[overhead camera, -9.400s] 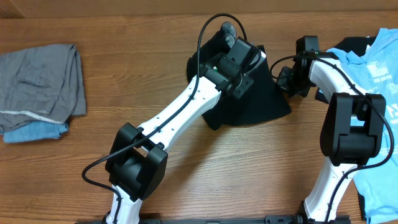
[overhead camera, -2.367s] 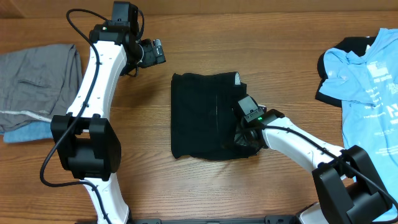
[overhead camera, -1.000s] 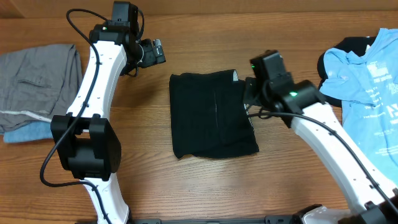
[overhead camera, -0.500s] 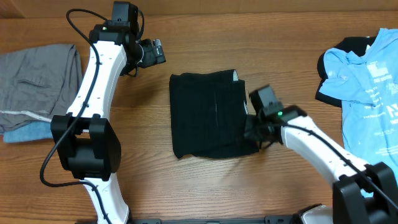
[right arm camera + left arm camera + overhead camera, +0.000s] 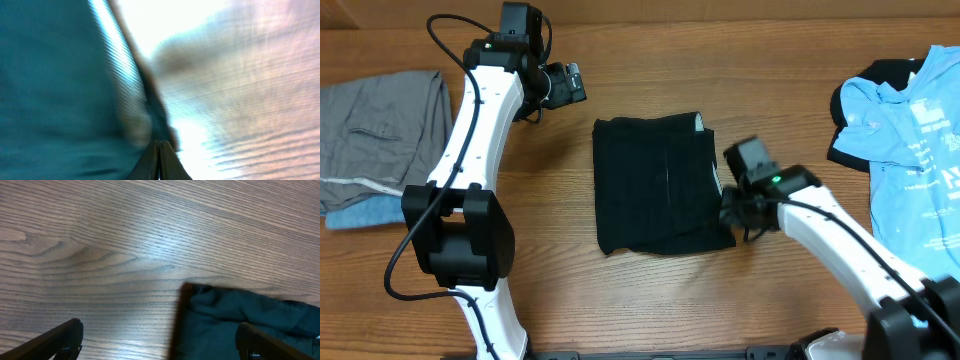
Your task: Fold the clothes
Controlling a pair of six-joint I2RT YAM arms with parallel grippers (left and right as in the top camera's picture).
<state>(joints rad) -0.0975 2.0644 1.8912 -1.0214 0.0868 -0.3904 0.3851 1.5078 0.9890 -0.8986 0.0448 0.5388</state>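
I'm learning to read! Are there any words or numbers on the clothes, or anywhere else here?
White print on the light blue T-shirt: there is lettering, but it is too small and blurred to read.
The black shorts and the grey clothes: no writing shows.
Nothing else in view carries readable text.

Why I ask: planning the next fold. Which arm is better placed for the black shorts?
Right, probably: the right gripper, shut, sits at the black shorts' edge; the left gripper hangs open, apart from them.
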